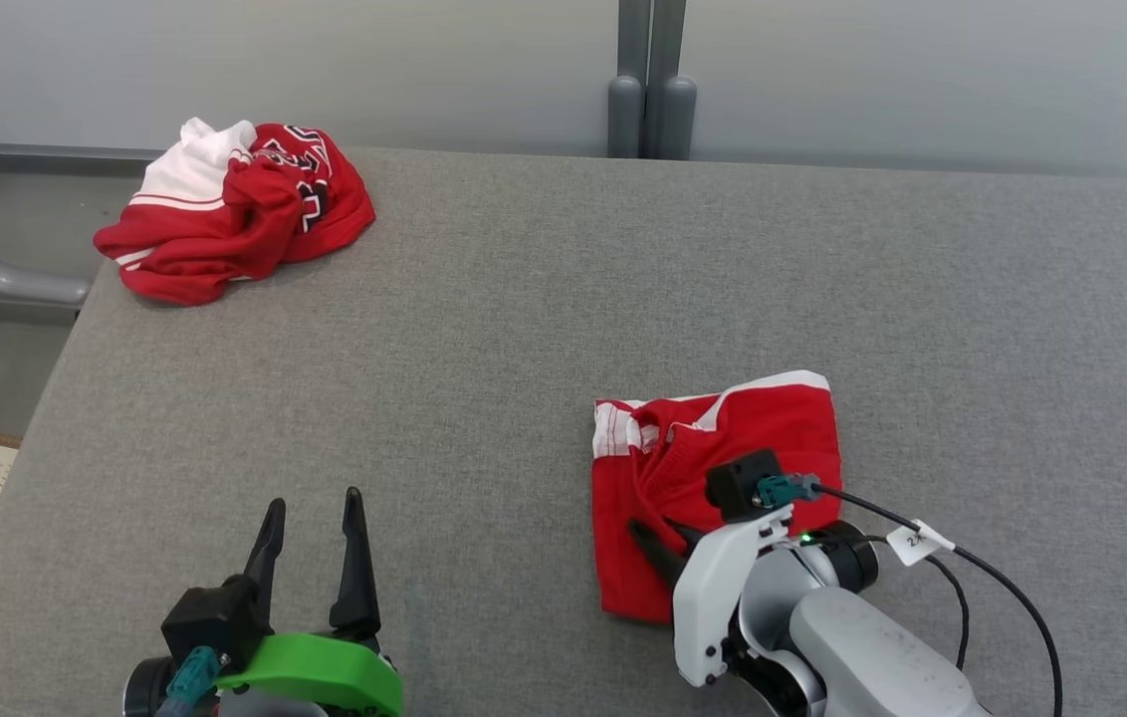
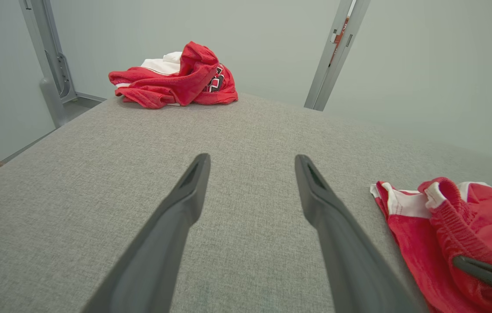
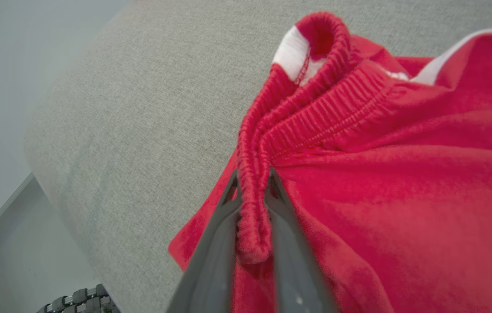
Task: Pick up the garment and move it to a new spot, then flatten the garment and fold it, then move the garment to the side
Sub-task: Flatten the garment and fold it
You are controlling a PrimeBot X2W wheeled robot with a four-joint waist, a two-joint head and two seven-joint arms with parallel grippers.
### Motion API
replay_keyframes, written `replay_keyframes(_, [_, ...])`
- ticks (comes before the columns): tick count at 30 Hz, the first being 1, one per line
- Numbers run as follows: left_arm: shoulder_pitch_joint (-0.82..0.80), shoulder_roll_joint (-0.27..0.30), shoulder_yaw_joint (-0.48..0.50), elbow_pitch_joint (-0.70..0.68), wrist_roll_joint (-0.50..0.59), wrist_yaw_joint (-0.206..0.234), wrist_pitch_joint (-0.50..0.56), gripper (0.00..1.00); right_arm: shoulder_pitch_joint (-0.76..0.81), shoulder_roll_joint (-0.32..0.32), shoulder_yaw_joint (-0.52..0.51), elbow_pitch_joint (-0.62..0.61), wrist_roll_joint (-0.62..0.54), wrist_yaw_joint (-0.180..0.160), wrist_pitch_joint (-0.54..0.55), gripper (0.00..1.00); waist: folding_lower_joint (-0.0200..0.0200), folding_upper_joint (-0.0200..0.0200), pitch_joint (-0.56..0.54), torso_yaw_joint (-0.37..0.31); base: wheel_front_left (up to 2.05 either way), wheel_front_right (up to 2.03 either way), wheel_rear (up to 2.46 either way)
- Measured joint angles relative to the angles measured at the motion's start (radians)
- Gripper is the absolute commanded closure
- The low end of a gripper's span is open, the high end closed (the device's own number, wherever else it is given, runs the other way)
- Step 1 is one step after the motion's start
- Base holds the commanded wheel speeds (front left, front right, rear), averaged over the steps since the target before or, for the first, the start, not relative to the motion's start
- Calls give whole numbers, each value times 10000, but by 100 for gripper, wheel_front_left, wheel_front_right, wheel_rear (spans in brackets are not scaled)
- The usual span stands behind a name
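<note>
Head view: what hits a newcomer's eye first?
The folded red garment at near right, with the right gripper pinching its elastic waistband. Next, a crumpled red-and-white garment heaped at the far-left corner of the grey table. The left gripper stands open at near left, holding nothing.

Open tabletop [image 1: 544, 299] lies between the crumpled pile [image 1: 235, 214] and folded garment [image 1: 723, 438].
</note>
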Motion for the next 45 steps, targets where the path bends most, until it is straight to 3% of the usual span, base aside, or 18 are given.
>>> replay_keyframes(1, [0, -6, 19, 15, 8, -17, 0, 0, -34, 19, 29, 82, -13, 0, -77, 0, 0, 0, -1, 4, 0, 0, 0])
replay_keyframes(11, [3, -90, 173, 127, 117, -117, 0, 0, -126, 117, 725, -100, 146, 0, -1014, 0, 0, 0, -78, -105, 0, 0, 0])
replay_keyframes(16, [18, -117, 224, 130, 253, -165, 0, 0, -105, 105, 387, -370, -88, 0, -1776, 0, 0, 0, -175, -272, 0, 0, 0])
replay_keyframes(24, [36, -138, 194, 52, 426, -222, 0, 0, 444, -48, -1735, -581, -1275, 0, -3264, 0, 0, 0, -486, -600, 0, 0, 0])
replay_keyframes(33, [217, -203, 274, -58, 451, -205, 0, 0, 1823, 63, -4537, -2466, -2734, 0, -3712, 0, 0, 0, -755, -1070, 0, 0, 0])
replay_keyframes(40, [512, -232, 403, -128, 502, -205, -2, 0, 3010, 117, -5494, -3954, -3459, 0, -3720, 0, 0, 0, -908, -1280, 0, 0, 0])
replay_keyframes(45, [705, -257, 525, -242, 604, -221, 0, 0, 3521, 128, -5714, -4215, -3344, 0, -3720, 0, 0, 0, -1012, -1345, 0, 0, 0])
